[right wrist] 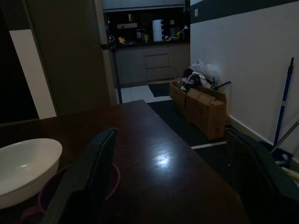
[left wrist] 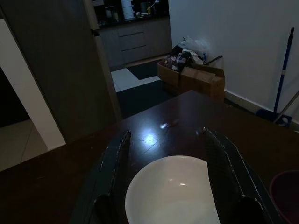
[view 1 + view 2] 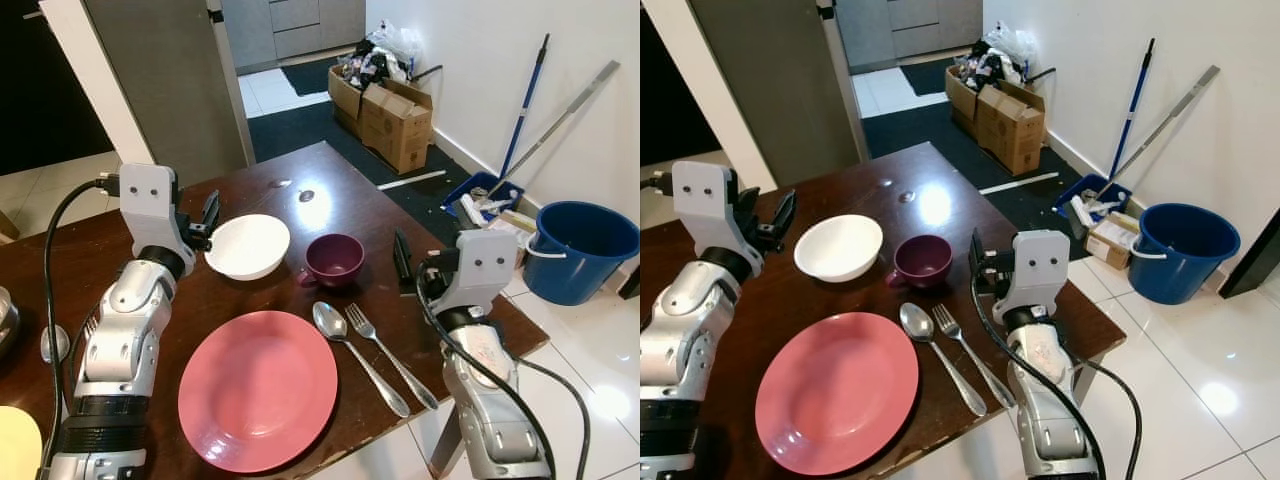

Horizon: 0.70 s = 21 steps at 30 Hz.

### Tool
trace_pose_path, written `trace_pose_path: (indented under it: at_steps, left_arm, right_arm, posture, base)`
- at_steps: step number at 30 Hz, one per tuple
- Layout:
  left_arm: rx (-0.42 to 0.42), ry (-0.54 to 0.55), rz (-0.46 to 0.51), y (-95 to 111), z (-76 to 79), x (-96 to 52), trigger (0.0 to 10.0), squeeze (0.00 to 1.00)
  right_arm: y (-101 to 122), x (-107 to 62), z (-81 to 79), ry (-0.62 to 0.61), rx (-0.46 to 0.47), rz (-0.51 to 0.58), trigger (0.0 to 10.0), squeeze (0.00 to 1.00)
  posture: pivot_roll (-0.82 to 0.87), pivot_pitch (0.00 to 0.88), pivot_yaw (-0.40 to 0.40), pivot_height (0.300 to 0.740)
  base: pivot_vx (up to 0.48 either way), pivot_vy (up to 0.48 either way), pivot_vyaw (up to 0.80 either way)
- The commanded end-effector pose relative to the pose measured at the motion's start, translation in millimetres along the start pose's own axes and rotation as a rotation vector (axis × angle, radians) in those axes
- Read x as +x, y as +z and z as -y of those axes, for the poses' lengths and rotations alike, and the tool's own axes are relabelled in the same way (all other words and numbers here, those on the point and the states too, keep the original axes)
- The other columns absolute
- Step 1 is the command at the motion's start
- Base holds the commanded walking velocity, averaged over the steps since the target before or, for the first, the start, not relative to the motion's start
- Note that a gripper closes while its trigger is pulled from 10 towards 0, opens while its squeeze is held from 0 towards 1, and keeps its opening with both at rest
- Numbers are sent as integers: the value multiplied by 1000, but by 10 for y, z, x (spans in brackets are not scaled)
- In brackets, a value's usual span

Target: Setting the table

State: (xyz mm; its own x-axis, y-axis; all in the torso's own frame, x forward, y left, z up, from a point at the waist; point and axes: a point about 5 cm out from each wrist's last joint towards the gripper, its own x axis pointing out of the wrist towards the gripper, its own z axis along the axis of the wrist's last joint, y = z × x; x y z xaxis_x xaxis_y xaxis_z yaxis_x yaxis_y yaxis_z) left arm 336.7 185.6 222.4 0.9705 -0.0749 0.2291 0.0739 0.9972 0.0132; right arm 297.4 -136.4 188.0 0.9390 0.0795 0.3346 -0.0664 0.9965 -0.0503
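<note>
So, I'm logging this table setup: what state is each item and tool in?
Pink plate: empty, flat.
White bowl: upright, empty.
Purple cup: upright.
Spoon: beside plate.
Fork: beside spoon.
Left tool: open, at bowl.
Right tool: open, empty.

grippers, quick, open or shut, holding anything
Left gripper: open, fingers beside the white bowl, not gripping it.
Right gripper: open, empty, beside the purple cup.

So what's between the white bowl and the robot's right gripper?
The purple cup sits between the white bowl and the right gripper, on the table, seen in both eye views.
</note>
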Motion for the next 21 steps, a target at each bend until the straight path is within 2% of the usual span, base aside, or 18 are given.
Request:
trace_pose_path:
  at_steps: [1,9,21]
  left_arm:
    - [0,8,-14,-23,-17,-12,10000,0]
    - [8,19,-9,-4,-48,-18,10000,0]
    - [-19,14,-22,-52,29,-53,10000,0]
  right_arm:
    - [-15,-7,-27,7,1,-9,10000,0]
    - [-7,23,-58,13,18,-3,10000,0]
    - [38,48,-15,21,9,3,10000,0]
  posture:
    - [-82,0,195,740]
    - [-61,0,184,740]
    - [-75,0,162,740]
  base:
    - [0,0,0]
    - [0,0,0]
    - [0,0,0]
